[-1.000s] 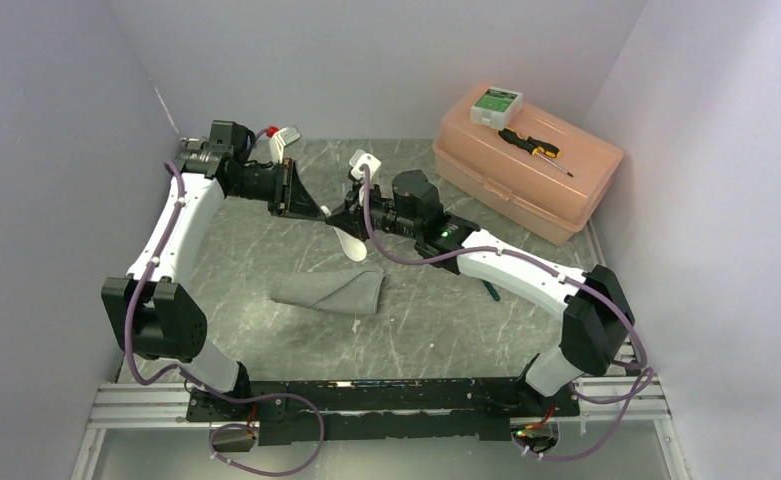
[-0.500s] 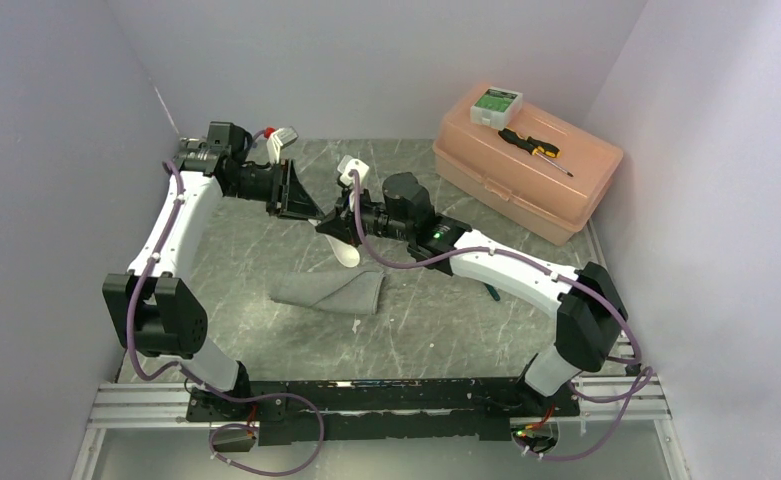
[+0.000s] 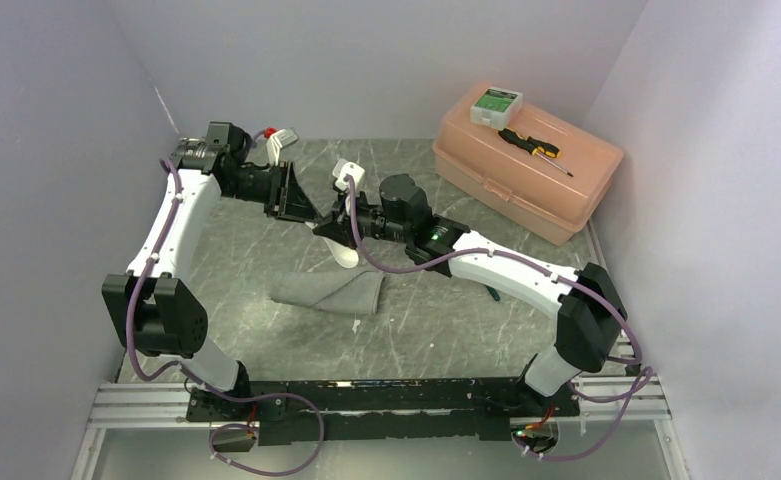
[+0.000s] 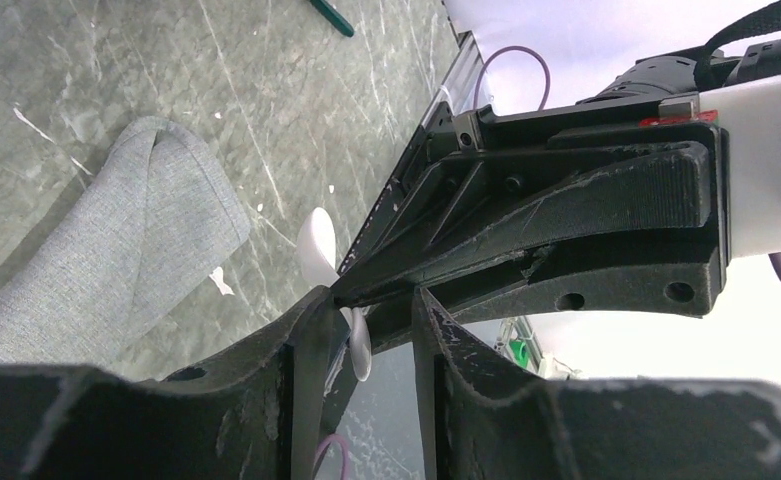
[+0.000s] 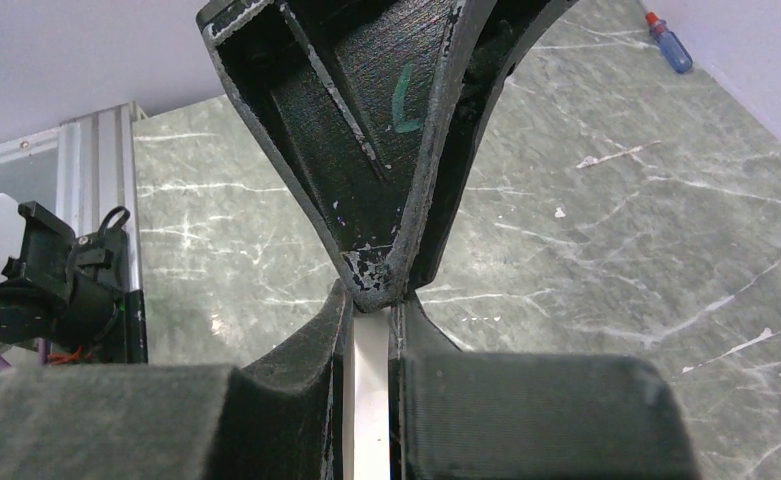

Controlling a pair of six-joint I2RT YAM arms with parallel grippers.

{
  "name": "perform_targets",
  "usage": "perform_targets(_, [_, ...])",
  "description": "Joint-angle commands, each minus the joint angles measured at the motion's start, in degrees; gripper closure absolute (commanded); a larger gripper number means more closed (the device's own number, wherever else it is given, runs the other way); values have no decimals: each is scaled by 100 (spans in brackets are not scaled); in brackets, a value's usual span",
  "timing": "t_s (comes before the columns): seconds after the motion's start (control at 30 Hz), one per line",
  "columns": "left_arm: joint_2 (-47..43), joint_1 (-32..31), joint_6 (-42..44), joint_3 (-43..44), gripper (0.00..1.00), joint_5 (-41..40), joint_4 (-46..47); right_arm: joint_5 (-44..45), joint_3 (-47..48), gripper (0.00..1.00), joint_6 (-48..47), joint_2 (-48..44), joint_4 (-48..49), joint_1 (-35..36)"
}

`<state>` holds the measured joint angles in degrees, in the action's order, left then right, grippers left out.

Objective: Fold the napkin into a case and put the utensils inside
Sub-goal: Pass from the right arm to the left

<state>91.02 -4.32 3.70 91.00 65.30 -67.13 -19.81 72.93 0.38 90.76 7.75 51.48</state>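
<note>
Napkin (image 3: 328, 291) first: the grey cloth lies folded on the marble-patterned table (image 3: 446, 330), near the middle, between my two arms. In my left wrist view one end of it is a rounded fold, doubled over on itself.

My right gripper (image 5: 371, 305) is clamped on the handle of the white soup spoon (image 3: 344, 256); in the right wrist view the white handle shows as a narrow strip pinched between both fingers. The spoon hangs bowl-down just past the napkin's far edge. I cannot tell whether the bowl touches the table.

My left gripper (image 4: 366, 310) meets the right one tip to tip above the table. Its jaws stand apart, with the spoon and the tip of my right gripper in the gap between them. The spoon lies close against one left finger, but I cannot tell whether they touch.

At the far right of the table stands a peach plastic box (image 3: 526, 160). A black-and-yellow screwdriver (image 3: 534, 148) and a small white-and-green box (image 3: 495, 103) lie on its lid. A dark green-handled tool (image 3: 490, 291) lies on the table beside my right forearm.
</note>
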Motion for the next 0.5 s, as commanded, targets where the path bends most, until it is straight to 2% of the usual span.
perform_targets(0.0, [-65,-61,192,199,61,235,-252,111,253,99,-160,-162,301,14])
perform_targets(0.17, [-25,-44,408,181,69,202,-528,167,214,99,-203,-183,284,10])
perform_targets(0.37, [-25,-35,524,194,95,207,-643,291,173,99,-229,-173,269,11])
perform_targets(0.47, [-28,-35,538,183,97,146,-689,318,165,98,-221,-158,279,11])
